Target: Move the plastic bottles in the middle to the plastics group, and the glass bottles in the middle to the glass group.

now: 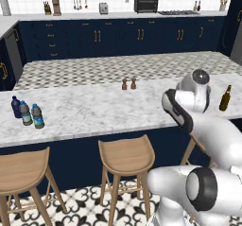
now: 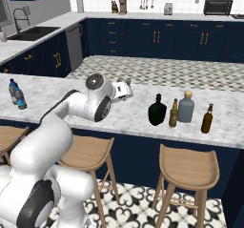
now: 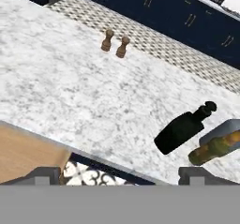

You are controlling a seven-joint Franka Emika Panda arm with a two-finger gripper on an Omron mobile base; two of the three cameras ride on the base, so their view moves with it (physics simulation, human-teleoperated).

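Our gripper (image 3: 120,175) stands wide, holding nothing, at the hand view's bottom. The black bottle (image 2: 157,110) and olive-green bottle (image 2: 174,113) sit right of center, beside the grey-blue bottle (image 2: 186,107).

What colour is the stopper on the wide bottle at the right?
Tan, on the grey-blue bottle; clearest in the right base view.

The olive-green bottle (image 3: 213,150) and the grey-blue bottle (image 3: 224,130) run off the hand view's right edge; the arm (image 1: 198,121) hides them in the left base view.
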